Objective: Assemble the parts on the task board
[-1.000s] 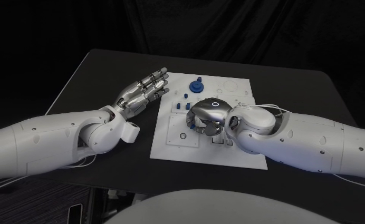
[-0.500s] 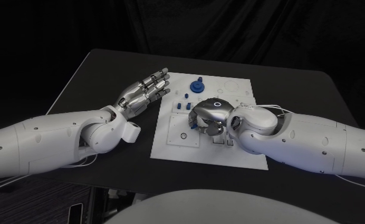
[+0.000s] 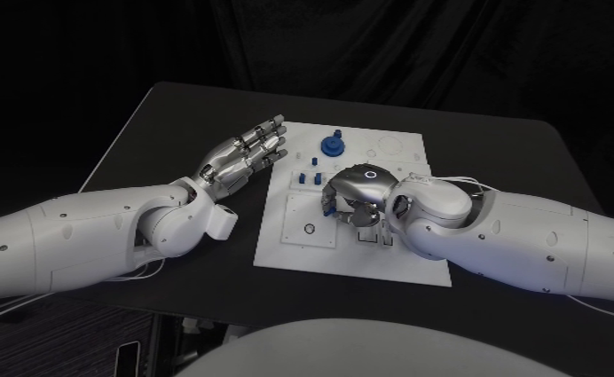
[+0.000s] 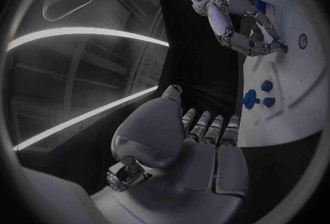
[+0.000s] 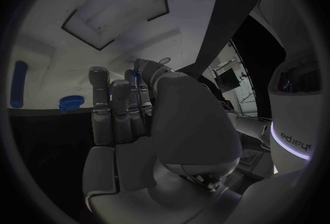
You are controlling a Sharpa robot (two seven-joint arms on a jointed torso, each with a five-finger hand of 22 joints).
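Observation:
The white task board (image 3: 288, 248) lies mid-table. My right hand (image 3: 357, 194) curls over its middle and pinches a small blue part (image 3: 330, 210) between thumb and fingertips, well above the board. The left wrist view shows that hand (image 4: 237, 26) with the blue part (image 4: 279, 45) at its fingertips, and the right wrist view has the part (image 5: 136, 74) by the thumb tip. My left hand (image 3: 242, 157) hovers open beside the board's left edge, holding nothing. A larger blue part (image 3: 333, 145) stands at the board's far side, with small blue pegs (image 3: 303, 179) near it.
In the left wrist view, three blue parts (image 4: 250, 98) sit close together on the board (image 4: 302, 78) near my left fingertips. A blue cylinder (image 5: 18, 92) and a round blue part (image 5: 69, 104) appear in the right wrist view. Bare black table (image 3: 167, 129) surrounds the board.
My right hand has shifted very slightly to the right over the board, still holding the small blue part. The left hand has not moved.

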